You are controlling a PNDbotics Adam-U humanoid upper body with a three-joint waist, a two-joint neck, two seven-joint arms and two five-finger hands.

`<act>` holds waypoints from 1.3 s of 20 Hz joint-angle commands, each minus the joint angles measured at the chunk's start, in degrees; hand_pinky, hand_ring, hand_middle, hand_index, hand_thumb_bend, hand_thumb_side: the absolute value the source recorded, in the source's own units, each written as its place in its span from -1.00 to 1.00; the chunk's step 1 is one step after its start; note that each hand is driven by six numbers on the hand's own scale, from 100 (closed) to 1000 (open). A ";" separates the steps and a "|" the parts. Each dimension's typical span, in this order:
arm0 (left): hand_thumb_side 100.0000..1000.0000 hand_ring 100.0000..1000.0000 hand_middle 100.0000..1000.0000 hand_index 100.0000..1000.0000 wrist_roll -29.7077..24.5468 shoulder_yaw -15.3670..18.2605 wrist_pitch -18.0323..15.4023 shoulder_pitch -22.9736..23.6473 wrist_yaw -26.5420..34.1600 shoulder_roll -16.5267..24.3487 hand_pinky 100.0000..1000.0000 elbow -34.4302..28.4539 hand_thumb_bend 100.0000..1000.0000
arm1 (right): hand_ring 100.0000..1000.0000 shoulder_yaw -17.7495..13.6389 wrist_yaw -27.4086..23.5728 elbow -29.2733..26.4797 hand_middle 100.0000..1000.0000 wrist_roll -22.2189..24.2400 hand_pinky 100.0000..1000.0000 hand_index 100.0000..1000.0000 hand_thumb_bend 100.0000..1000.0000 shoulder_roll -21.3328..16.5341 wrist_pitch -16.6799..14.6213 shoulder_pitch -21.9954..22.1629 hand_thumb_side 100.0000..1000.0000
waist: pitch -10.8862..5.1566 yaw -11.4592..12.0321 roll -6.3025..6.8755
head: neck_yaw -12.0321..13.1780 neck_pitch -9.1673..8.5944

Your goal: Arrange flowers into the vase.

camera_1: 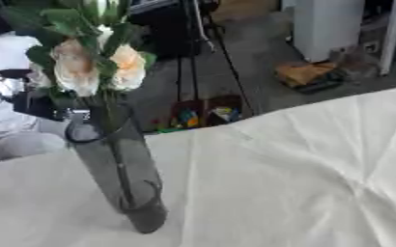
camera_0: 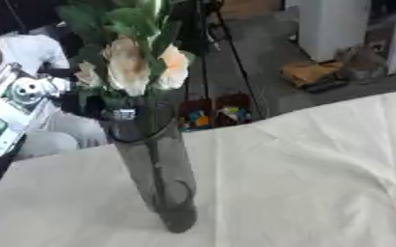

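A tall dark glass vase stands upright on the white tablecloth, left of centre. Several peach and cream flowers with green leaves rise out of its mouth, and their stems run down inside the glass. My left arm comes in from the left with a silver joint. Its black hand sits just behind and left of the vase rim, at the height of the flower stems. The vase and leaves hide how the hand is set. My right hand shows in no view.
The table's far edge runs diagonally behind the vase. Beyond it, on the floor, are a box of colourful small items, tripod legs, a white cabinet and an orange bundle. A person in white sits at far left.
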 commanded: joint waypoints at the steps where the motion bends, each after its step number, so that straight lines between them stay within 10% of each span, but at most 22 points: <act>1: 1.00 1.00 1.00 1.00 0.02 1.17 0.14 -1.20 -0.34 2.68 1.00 -0.30 -0.45 | 0.38 -0.37 0.54 -1.05 0.08 -0.05 0.12 0.41 -1.00 -0.82 0.16 -0.09 1.00 | -1.38 0.24 -0.50 | -0.17 -0.57; 20: 1.00 1.00 1.00 1.00 0.02 2.17 0.39 0.38 3.93 4.36 1.00 -0.35 -0.28 | 0.38 -0.58 0.45 -1.05 0.08 -0.56 0.12 0.41 -1.00 -0.79 0.08 0.26 1.00 | -1.91 0.97 -0.97 | -0.54 0.05; 26: 0.99 1.00 1.00 1.00 0.02 1.23 -0.48 0.89 5.00 4.84 1.00 -0.55 -0.74 | 0.38 -0.54 0.45 -1.05 0.08 -0.66 0.11 0.41 -1.00 -0.80 0.13 0.35 1.00 | -1.98 1.06 -1.06 | -0.50 0.00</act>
